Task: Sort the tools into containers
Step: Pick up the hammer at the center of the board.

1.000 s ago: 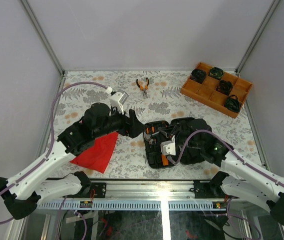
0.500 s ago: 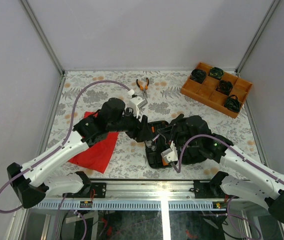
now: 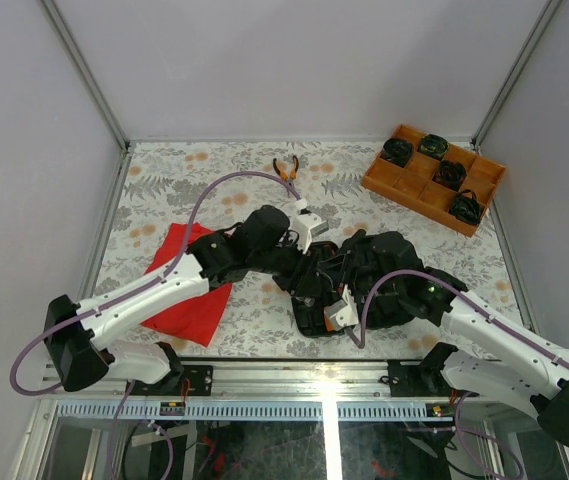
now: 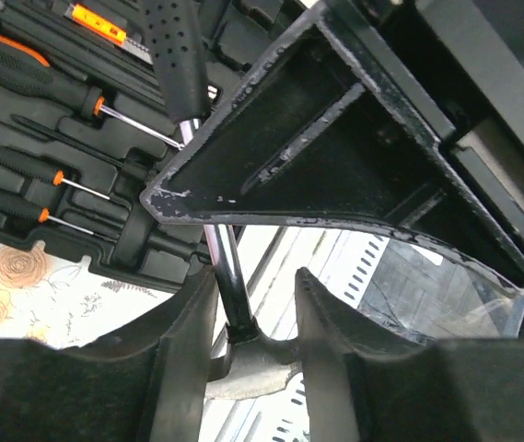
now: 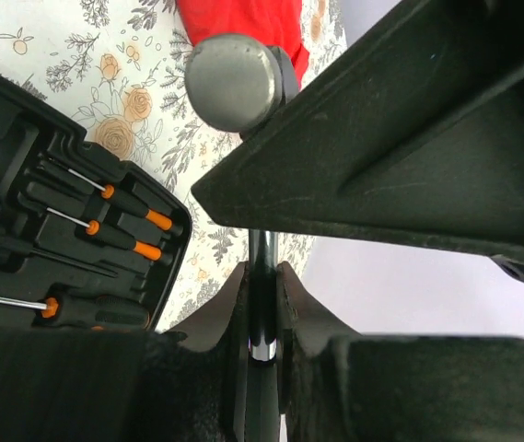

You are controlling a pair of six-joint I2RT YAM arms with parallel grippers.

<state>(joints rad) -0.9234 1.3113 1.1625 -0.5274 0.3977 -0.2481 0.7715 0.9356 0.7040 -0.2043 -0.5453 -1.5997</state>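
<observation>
Swinging in from nine o'clock, the left arm (image 3: 179, 280) has crossed the red cloth (image 3: 189, 305) and now reaches over the open case (image 3: 309, 318) at the middle of the counter (image 3: 164, 190). Its left jaws stand spread on either side of the hammer (image 4: 223, 267) shaft, seemingly ready to take it. Screwdrivers (image 4: 22, 78) already lie in their slots. The right jaws pinch that same shaft below the head and hold it above the case, for a hand-over I'd guess. Pliers (image 3: 286, 170) wait at twelve o'clock.
</observation>
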